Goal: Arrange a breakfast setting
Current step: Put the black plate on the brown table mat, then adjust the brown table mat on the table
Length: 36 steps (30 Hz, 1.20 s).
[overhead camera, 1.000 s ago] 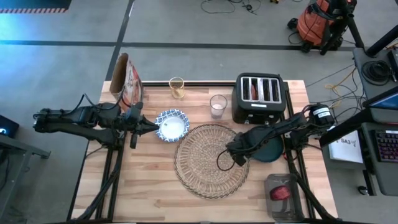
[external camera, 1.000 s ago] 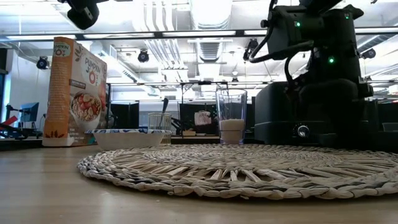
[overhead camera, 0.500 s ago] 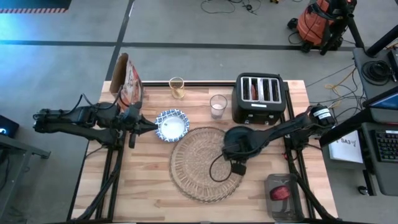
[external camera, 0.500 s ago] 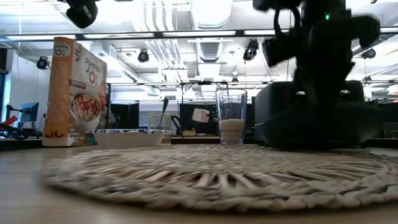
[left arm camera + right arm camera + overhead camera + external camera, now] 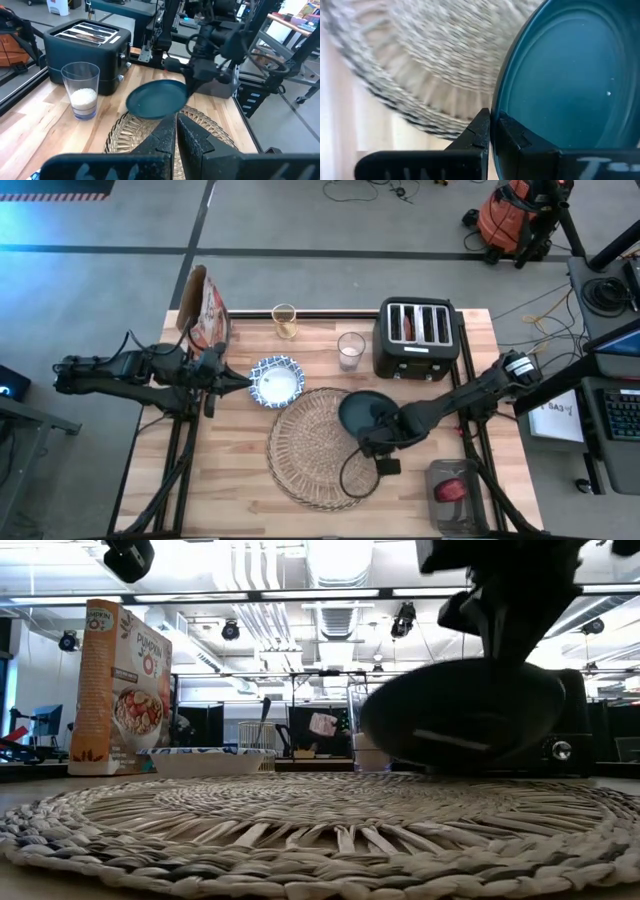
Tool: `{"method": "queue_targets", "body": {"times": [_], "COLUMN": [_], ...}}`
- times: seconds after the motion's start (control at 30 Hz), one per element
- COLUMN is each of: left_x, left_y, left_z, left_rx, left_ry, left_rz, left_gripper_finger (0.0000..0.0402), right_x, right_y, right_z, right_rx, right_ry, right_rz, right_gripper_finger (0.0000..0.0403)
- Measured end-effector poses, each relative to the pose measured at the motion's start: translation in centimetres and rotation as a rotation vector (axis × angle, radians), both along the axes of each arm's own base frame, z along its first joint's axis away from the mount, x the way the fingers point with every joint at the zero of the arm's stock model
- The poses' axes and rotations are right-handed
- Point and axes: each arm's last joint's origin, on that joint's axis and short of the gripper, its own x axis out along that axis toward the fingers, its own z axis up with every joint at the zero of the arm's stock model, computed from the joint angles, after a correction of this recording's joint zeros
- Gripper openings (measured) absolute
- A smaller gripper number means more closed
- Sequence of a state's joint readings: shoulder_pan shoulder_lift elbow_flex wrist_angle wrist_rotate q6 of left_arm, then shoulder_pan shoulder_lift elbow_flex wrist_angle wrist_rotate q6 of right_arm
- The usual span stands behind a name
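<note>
Since a second ago the right gripper has carried the plate from beside the toaster out over the mat, and the mat itself has slid toward the table's near-left. In the low view the plate hangs tilted above the weave, clear of it. From above, it covers the mat's far-right edge, with bare table between it and the toaster.

The right fingers are pinched shut on the plate's rim. The left gripper hangs well above the bowl with its fingers pressed together.

The bowl lies just off the mat's far-left edge, close but apart. The glass stands near the toaster's left side, beyond the mat. The cereal box stands at the far-left corner, with a second glass along the far edge. Open wood shows on the near-left of the table; a red item in a clear tub occupies the near-right corner.
</note>
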<state>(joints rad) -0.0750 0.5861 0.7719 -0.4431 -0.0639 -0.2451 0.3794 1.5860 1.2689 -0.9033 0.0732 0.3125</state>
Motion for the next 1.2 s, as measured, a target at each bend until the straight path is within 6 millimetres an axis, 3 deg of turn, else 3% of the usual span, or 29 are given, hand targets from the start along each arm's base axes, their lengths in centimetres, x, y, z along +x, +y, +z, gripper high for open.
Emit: {"method": "queue_targets", "body": {"times": [0.17, 0.37, 0.73, 0.93, 1.2], "left_x": [0.0, 0.0, 0.0, 0.0, 0.0], "left_y": [0.0, 0.0, 0.0, 0.0, 0.0], "left_z": [0.0, 0.0, 0.0, 0.0, 0.0], "left_rx": [0.0, 0.0, -0.003, -0.003, -0.004], "left_ry": [-0.001, -0.001, 0.001, 0.002, 0.001], "left_rz": [0.0, 0.0, 0.001, 0.002, 0.001], "left_gripper_finger": [0.0, 0.0, 0.0, 0.0, 0.0], "right_x": [0.2, 0.5, 2.0, 2.0, 3.1], "right_y": [1.6, 3.5, 5.2, 5.4, 5.9], "right_z": [-0.2, -2.3, -5.6, -4.9, -1.6], "right_rx": [0.077, 0.082, 0.138, 0.186, 0.232], "right_ry": [-0.069, -0.017, -0.001, -0.004, -0.1], "right_rz": [0.097, 0.134, 0.047, 0.016, 0.028], "right_gripper_finger": [0.0008, 0.0009, 0.0013, 0.006, 0.0114]}}
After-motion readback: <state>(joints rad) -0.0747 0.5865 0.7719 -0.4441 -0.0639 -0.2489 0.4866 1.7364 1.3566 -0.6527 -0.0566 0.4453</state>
